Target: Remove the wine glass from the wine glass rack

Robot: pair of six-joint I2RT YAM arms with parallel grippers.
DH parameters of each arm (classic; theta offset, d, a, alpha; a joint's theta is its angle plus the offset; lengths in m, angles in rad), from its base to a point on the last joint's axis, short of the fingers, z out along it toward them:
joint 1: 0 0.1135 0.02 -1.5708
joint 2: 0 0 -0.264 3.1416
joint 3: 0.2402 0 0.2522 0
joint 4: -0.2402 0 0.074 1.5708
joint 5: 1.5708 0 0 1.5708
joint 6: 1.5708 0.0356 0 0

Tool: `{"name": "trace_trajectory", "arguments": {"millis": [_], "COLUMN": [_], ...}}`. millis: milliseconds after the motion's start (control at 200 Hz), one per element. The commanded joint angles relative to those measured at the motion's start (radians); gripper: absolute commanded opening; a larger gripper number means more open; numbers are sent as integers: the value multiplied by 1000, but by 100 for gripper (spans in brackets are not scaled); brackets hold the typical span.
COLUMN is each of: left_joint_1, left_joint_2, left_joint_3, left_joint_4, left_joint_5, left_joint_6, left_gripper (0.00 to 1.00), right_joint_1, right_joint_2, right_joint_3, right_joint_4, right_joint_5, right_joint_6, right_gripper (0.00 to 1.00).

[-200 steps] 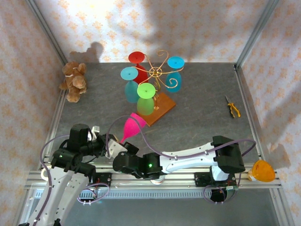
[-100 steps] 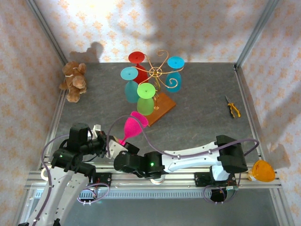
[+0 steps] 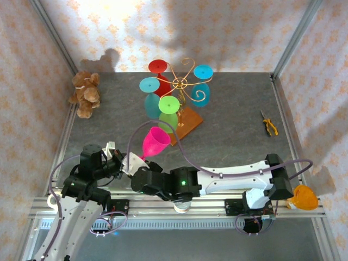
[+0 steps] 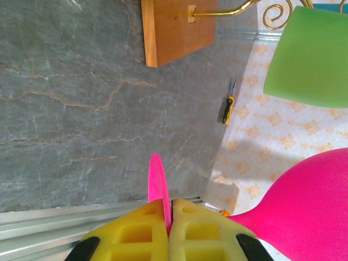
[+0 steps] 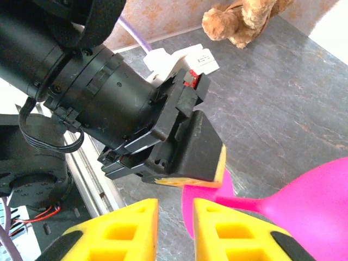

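Removal step, nearly done: pink glass (image 3: 156,142) off the rack (image 3: 182,84), above the counter (image 3: 234,125); my left pincer (image 4: 167,205) clamped on its foot; my right pincer (image 5: 175,209) slightly apart beside it — next, probably, right backs clear, then takes the glass again; left lets go.

Robot lab test cell: patterned backdrop panels (image 3: 228,32) on aluminium frame posts (image 3: 297,37), grey stone-look counter (image 3: 239,147), slotted mounting rail (image 3: 147,215) at its near edge.
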State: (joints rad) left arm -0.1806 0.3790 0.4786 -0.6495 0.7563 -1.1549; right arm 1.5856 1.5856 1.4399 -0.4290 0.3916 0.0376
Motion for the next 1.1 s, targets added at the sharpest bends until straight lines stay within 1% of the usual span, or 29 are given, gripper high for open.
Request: {"name": "trace_trajectory", "arguments": {"millis": [0, 50, 105, 125, 175, 205, 310, 536, 661, 776, 916, 996, 1096], "left_joint_1": [3, 4, 4, 4, 3, 3, 4, 5, 3, 3, 3, 3, 3], "left_joint_2": [-9, -8, -8, -7, -9, -10, -12, -23, -39, -58, -89, -102, -112], "left_joint_3": [-5, -6, -8, -9, -13, -16, -38, -85, -112, -132, -172, -188, -199], "left_joint_4": [92, 99, 111, 117, 128, 135, 157, 207, 232, 241, 272, 293, 305], "left_joint_5": [-28, -28, -25, -23, -22, -22, -21, 0, -4, -7, -8, 1, 3], "left_joint_6": [-4, 6, 22, 31, 60, 78, 102, 99, 90, 97, 71, 61, 58], "left_gripper": [0, 0, 0, 0, 0, 0, 0, 0, 0, 0, 0, 0, 0], "right_joint_1": [3, 3, 3, 2, 1, -1, -5, -26, -112, -180, -276, -335, -385], "right_joint_2": [-24, -35, -49, -54, -59, -59, -63, -155, -211, -250, -277, -277, -261], "right_joint_3": [20, 32, 54, 61, 86, 106, 169, 225, 238, 221, 176, 149, 134], "right_joint_4": [-94, -115, -145, -157, -192, -222, -315, -393, -448, -478, -442, -411, -384], "right_joint_5": [3, 0, -13, -20, -43, -55, -72, -132, -252, -298, -403, -468, -534], "right_joint_6": [64, 76, 90, 95, 102, 108, 148, 254, 324, 331, 329, 332, 324], "right_gripper": [25, 26, 30, 33, 44, 47, 51, 58, 62, 65, 67, 67, 67]}}
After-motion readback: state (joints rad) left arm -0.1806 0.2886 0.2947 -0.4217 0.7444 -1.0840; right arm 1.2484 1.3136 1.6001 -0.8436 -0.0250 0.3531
